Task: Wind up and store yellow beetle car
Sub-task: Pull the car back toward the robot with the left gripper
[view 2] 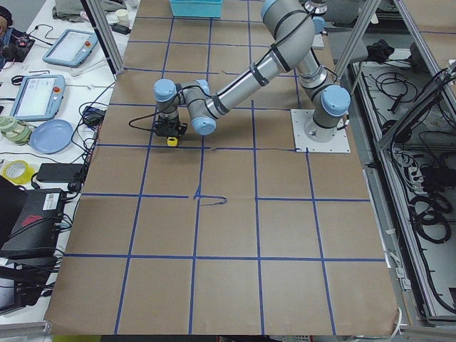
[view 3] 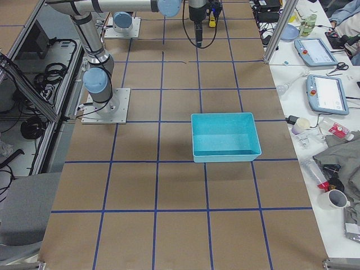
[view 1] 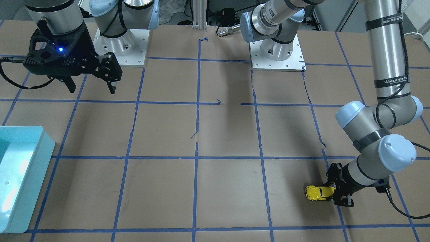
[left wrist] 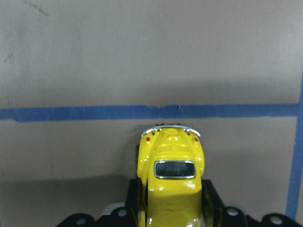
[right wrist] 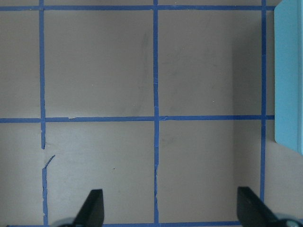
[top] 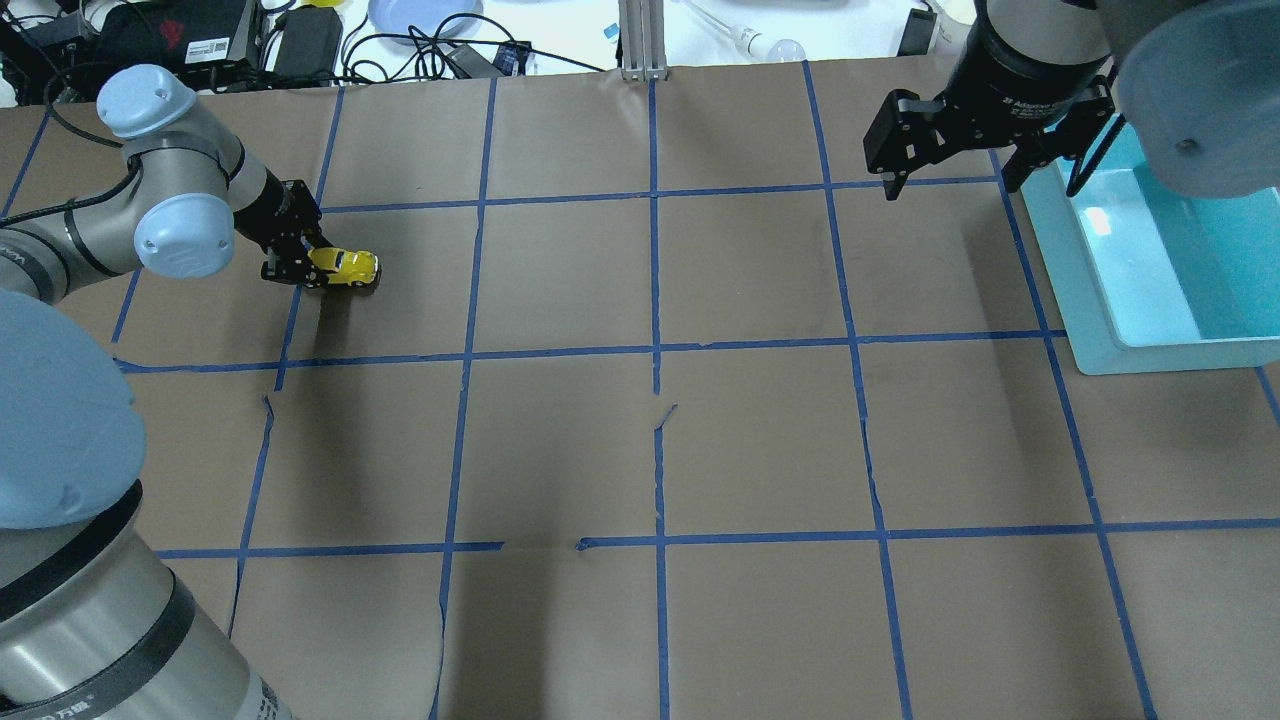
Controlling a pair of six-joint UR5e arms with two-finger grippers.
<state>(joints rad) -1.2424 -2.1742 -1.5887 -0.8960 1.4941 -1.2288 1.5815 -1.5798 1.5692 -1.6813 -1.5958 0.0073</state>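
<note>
The yellow beetle car (view 1: 319, 192) sits low on the brown table, held by one end between the fingers of my left gripper (view 1: 337, 194). It also shows in the overhead view (top: 345, 267) at the far left, with the left gripper (top: 300, 262) low and pointing down, gripping it. In the left wrist view the car (left wrist: 171, 177) lies with its tail end away, clamped between the two pads (left wrist: 210, 201). My right gripper (top: 975, 178) hangs open and empty above the table beside the bin; its fingertips (right wrist: 92, 208) show wide apart in the right wrist view.
A light-blue open bin (top: 1150, 265) stands at the table's right side in the overhead view, and at the left edge in the front view (view 1: 20, 178). Blue tape lines grid the brown paper. Both arm bases (view 1: 277, 55) sit on plates at the robot's side.
</note>
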